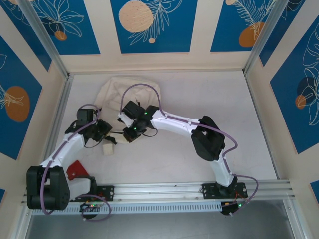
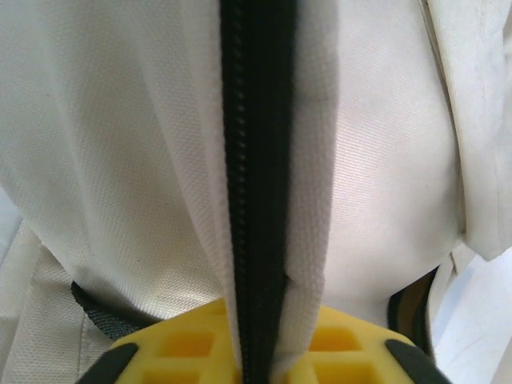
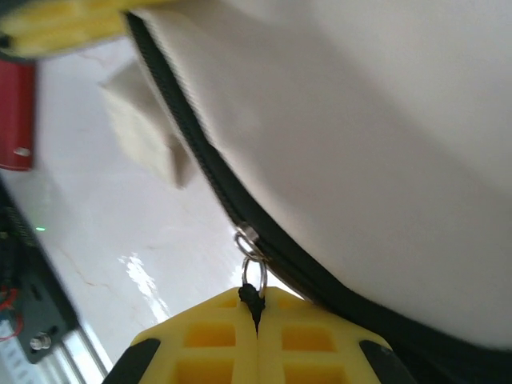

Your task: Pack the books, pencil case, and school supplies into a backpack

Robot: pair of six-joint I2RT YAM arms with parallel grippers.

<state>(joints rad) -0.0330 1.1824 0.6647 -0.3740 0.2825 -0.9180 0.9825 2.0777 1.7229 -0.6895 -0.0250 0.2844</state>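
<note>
Backpack (image 1: 117, 90) zip (image 2: 254, 160) in left pincer (image 2: 258, 356), right pincer (image 3: 258, 340) clamping zip pull (image 3: 253, 276)

At the top view's centre, arms cover the lower half of the backpack (image 1: 117, 92). The red object (image 1: 76, 169) at lower left is part-hidden and unidentifiable. The cord of the zip pull (image 3: 253, 272) vanishes between the fingers of the right gripper (image 3: 258, 320) at frame bottom.

Pale table (image 1: 209, 99): backpack (image 1: 112, 92), cream block (image 1: 108, 148), red item (image 1: 76, 169).
</note>
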